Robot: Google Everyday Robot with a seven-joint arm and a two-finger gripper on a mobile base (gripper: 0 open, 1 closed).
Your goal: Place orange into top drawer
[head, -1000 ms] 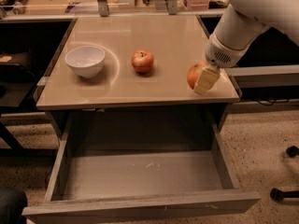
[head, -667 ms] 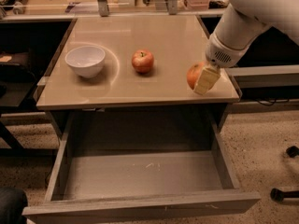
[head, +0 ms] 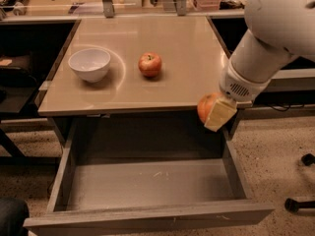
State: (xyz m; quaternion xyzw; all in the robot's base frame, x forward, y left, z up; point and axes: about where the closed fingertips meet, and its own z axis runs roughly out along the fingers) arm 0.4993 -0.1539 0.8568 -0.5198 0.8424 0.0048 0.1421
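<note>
The orange (head: 205,106) is round and orange, held in my gripper (head: 215,113) at the front right edge of the tabletop, above the right rear of the open top drawer (head: 147,183). My gripper is shut on the orange, and its cream-coloured finger (head: 221,115) covers the fruit's right side. The white arm comes in from the upper right. The drawer is pulled out wide, with a grey scuffed bottom and nothing in it.
A red-yellow apple (head: 149,64) sits mid-table, and a white bowl (head: 89,64) stands to its left. The beige tabletop (head: 187,43) overhangs the drawer's back. Chair-base casters (head: 295,204) lie on the floor at right. Dark objects sit at lower left (head: 12,215).
My gripper has carried the orange off the tabletop's right side, forward and down past the front edge, over the open drawer. Apple and bowl have not moved.
</note>
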